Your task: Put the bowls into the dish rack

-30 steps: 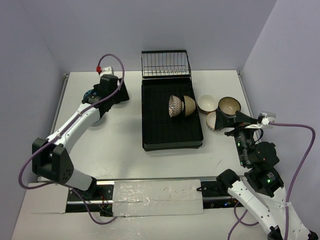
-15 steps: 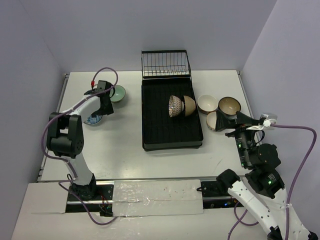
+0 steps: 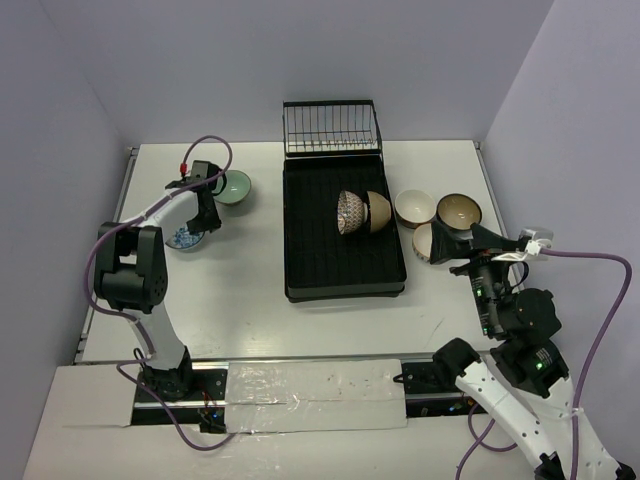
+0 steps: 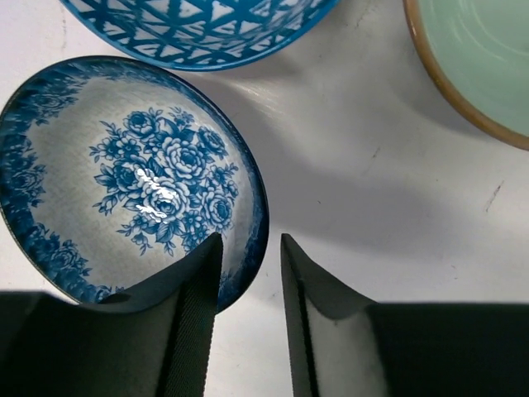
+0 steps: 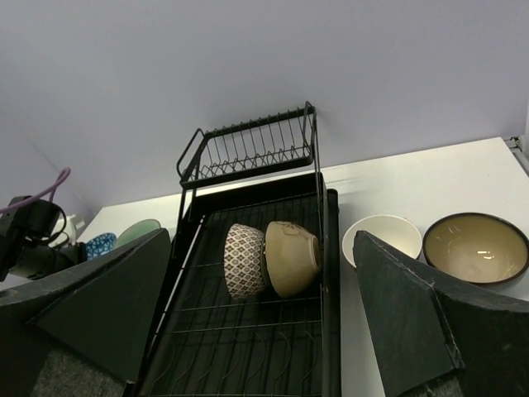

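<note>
Dish rack point(image 3: 320, 268): mid-table, between my two arms.
Loaded: two bowls on edge on its floor, the patterned bowl point(image 3: 350, 212) and the tan bowl point(image 3: 378, 211), touching.
Waiting, right of rack: cream bowl point(image 3: 414, 207), brown-rimmed bowl point(image 3: 458, 210), speckled bowl point(image 3: 424, 243).
Waiting, left of rack: floral bowl point(image 4: 124, 174), lattice bowl point(image 4: 198, 25), green bowl point(image 3: 236, 186).
Progress: early, I judge; six bowls left to load.
Left gripper point(image 4: 252, 240): wrist pointing down, fingers half-spread astride the floral bowl's rim, not clamped.
Right gripper point(image 5: 263, 238): spread wide, empty, hovering by the speckled bowl.
</note>
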